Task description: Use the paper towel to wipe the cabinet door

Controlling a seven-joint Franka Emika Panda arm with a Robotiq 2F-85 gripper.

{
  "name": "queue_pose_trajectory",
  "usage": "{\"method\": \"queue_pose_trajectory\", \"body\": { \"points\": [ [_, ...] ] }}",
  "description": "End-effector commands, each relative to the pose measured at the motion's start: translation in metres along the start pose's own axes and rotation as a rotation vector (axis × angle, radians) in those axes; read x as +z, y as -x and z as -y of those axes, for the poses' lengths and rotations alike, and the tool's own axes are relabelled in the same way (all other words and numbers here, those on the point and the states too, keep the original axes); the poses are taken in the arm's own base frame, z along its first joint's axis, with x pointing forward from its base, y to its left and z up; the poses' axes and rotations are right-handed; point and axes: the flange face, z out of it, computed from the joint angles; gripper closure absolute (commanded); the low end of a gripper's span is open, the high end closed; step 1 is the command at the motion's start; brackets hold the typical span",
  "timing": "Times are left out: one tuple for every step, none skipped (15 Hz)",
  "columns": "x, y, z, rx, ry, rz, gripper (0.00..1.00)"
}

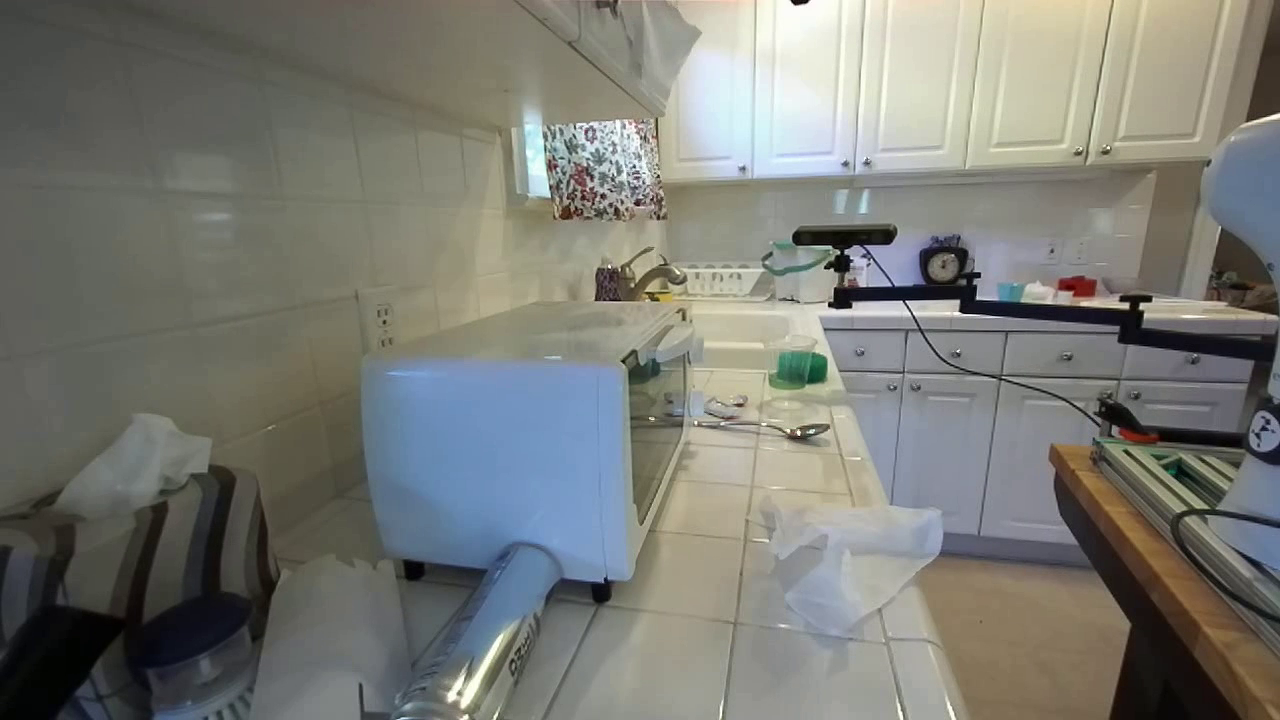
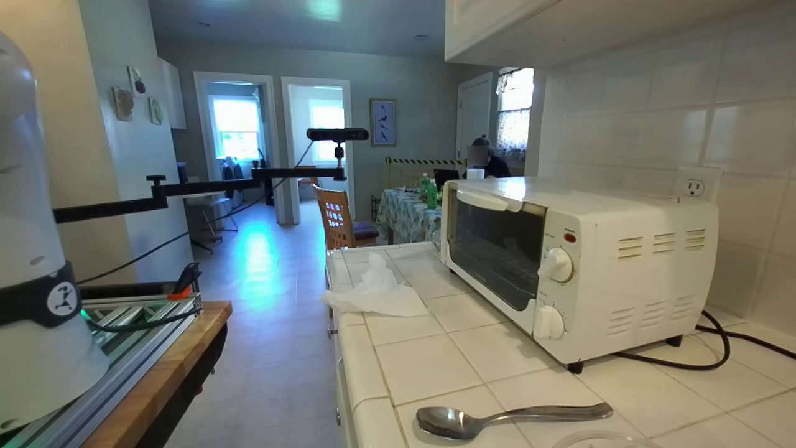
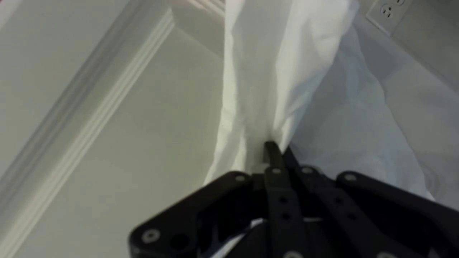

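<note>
The gripper (image 3: pixel 279 148) is clenched on a paper towel (image 3: pixel 265 71), its dark fingers drawn nearly together around a gathered fold. The towel spreads out past the fingertips — one bunched length running to the top of the wrist view, a thinner flap fanning to the right. Beside it is the white cabinet door (image 3: pixel 168 118), a recessed panel edged by ridged molding that runs at a slant; whether the towel touches the panel cannot be told. An electrical outlet (image 3: pixel 387 10) shows in the upper right.

In an exterior view the paper towel (image 1: pixel 665 45) appears at the top, high above the tiled counter (image 1: pixel 690 650), by the front of the wall cabinet (image 1: pixel 400 60). Under that cabinet stands a white toaster oven (image 1: pixel 500 430).

A crumpled white sheet (image 2: pixel 376 289) lies at the counter's front edge in both exterior views, apart from the oven. A metal spoon (image 2: pixel 528 413) lies on the tiles. Toward the sink stands a clear plastic cup (image 1: pixel 790 360), green in its lower part. A striped tissue box (image 1: pixel 160 540) sits near the wall — a tissue poking from its top.
</note>
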Motion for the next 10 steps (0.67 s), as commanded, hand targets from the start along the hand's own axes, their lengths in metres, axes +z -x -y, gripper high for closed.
{"method": "queue_pose_trajectory", "body": {
  "points": [
    [-0.001,0.004,-0.015,0.012,0.041,0.037,1.0],
    [-0.004,0.0,-0.021,0.009,0.056,0.037,1.0],
    [-0.007,-0.004,-0.026,0.005,0.068,0.031,1.0],
    [-0.009,-0.01,-0.03,-0.003,0.08,0.022,1.0],
    [-0.011,-0.018,-0.032,-0.013,0.089,0.009,1.0],
    [-0.012,-0.029,-0.031,-0.024,0.094,-0.007,1.0],
    [-0.013,-0.039,-0.03,-0.033,0.093,-0.02,1.0],
    [-0.012,-0.048,-0.024,-0.041,0.086,-0.031,1.0],
    [-0.011,-0.052,-0.021,-0.042,0.071,-0.024,1.0],
    [-0.009,-0.051,-0.013,-0.032,0.048,-0.013,1.0]
  ]
}}
